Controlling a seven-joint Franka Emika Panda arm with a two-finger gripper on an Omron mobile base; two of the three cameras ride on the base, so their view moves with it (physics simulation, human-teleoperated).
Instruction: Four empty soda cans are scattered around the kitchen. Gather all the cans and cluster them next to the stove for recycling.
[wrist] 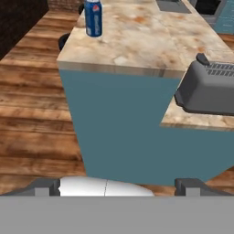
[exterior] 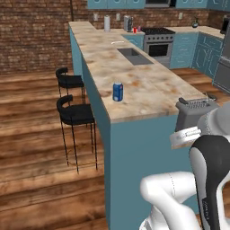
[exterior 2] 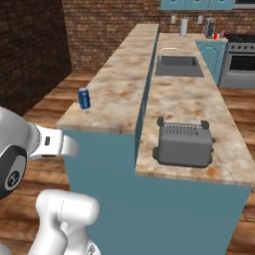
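While the gripper [wrist: 117, 187] hangs low in front of the teal end panel of the island, its two finger tips [wrist: 45, 186] stand spread wide apart with nothing between them. A blue soda can [exterior: 117, 91] stands upright on the raised bar counter [exterior: 134, 90], close to its stool-side edge and not far from the near end. On the lower counter [exterior 2: 199, 109] a grey toaster [exterior 2: 183, 144] sits near the near edge. Far back, a red soda can [exterior: 134, 30] stands on the rear counter just beside the stove [exterior: 158, 40], with a purple soda can [exterior: 139, 28] touching or nearly touching it; a paper-towel roll [exterior: 107, 23] stands further along.
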